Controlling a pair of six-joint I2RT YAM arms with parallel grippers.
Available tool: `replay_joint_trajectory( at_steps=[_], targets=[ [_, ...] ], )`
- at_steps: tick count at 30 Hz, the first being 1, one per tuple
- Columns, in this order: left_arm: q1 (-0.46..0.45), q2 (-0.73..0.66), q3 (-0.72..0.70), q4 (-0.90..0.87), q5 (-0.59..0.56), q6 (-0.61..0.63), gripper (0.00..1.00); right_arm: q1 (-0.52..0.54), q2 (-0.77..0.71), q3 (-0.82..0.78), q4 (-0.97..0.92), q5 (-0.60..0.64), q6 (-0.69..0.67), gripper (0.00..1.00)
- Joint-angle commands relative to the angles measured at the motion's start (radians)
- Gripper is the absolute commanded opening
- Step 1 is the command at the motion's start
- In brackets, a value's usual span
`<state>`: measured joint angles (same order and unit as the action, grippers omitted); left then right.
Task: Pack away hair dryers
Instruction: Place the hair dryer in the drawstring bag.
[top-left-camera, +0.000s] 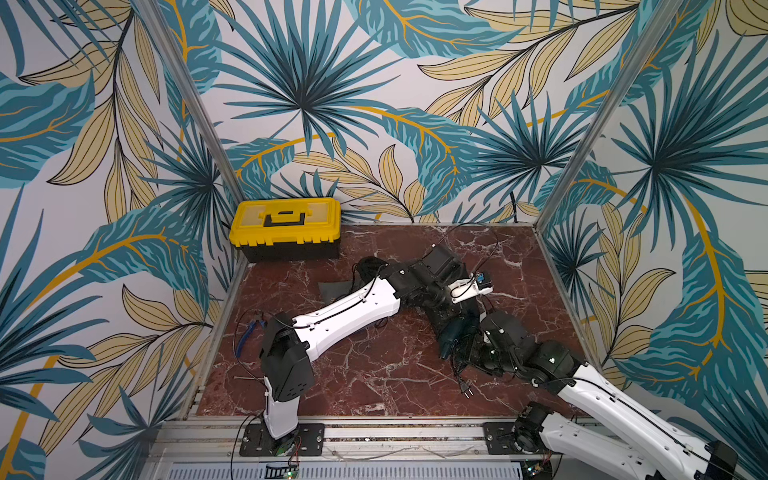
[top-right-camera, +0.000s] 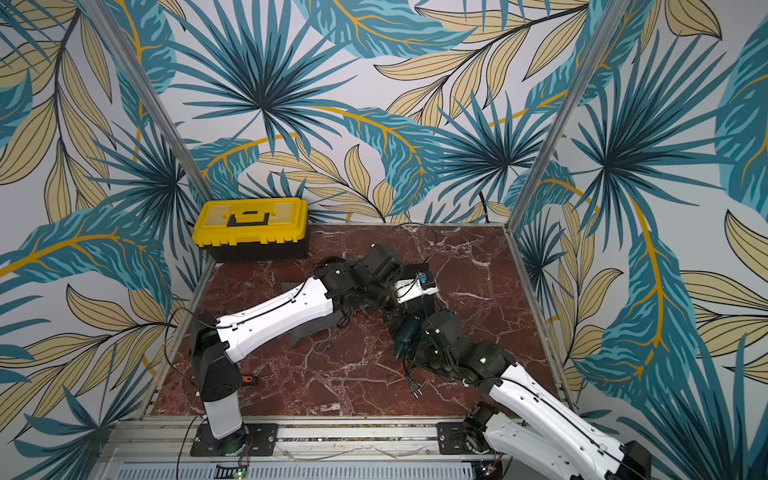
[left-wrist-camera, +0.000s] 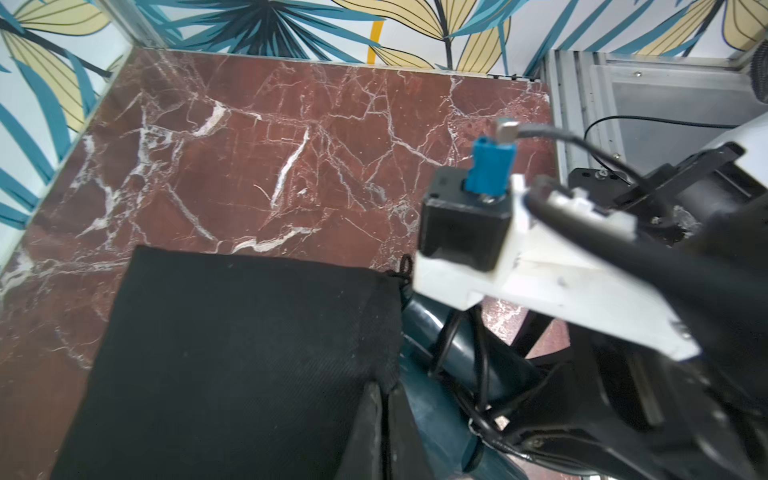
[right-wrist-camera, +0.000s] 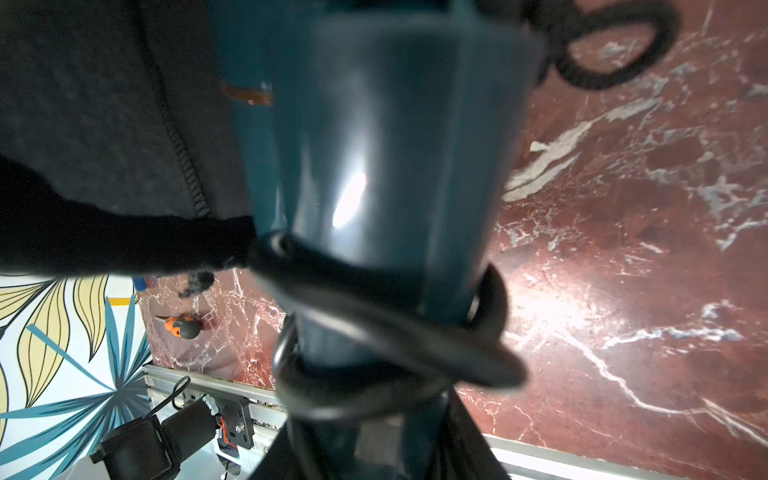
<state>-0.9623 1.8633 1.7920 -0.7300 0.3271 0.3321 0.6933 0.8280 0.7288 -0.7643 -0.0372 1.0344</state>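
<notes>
L gripper (left-wrist-camera: 384, 399): jaws pressed together, pinching the hem of the black pouch (left-wrist-camera: 232, 353) at its open edge, w/ the drawstring knot (left-wrist-camera: 405, 266) just beside.

R gripper (right-wrist-camera: 374, 451): partly closed round the teal hair dryer (right-wrist-camera: 374, 166), gripping it low on the body. My fingers (right-wrist-camera: 478, 453) are dark & blurred at the frame edge, so exact contact pts are hard to read. A black cord (right-wrist-camera: 395, 349) is looped round the dryer just above my grip.

In both top views the dryer (top-left-camera: 451, 338) (top-right-camera: 404, 338) is held right of centre above the marble table (top-left-camera: 374, 374), btwn my two wrists, tip toward the pouch mouth. Can't tell if the tip is inside. Its plug (top-left-camera: 466, 390) hangs above the table, nearer me.

A grey pouch (top-right-camera: 316, 330) lies flat under my L forearm. Yellow toolbox (top-left-camera: 286, 226) is far left, lid down. Blue-handled pliers (top-left-camera: 249, 332) lie near the left edge, orange screwdriver (top-right-camera: 249, 379) by my L base.
</notes>
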Motion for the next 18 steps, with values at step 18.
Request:
replay_joint_trajectory(
  at_steps=[18],
  targets=[
    [-0.017,0.010,-0.038,-0.079,0.149,0.071,0.00,-0.020,-0.032,0.037,0.074,-0.024,-0.096,0.00]
  ],
)
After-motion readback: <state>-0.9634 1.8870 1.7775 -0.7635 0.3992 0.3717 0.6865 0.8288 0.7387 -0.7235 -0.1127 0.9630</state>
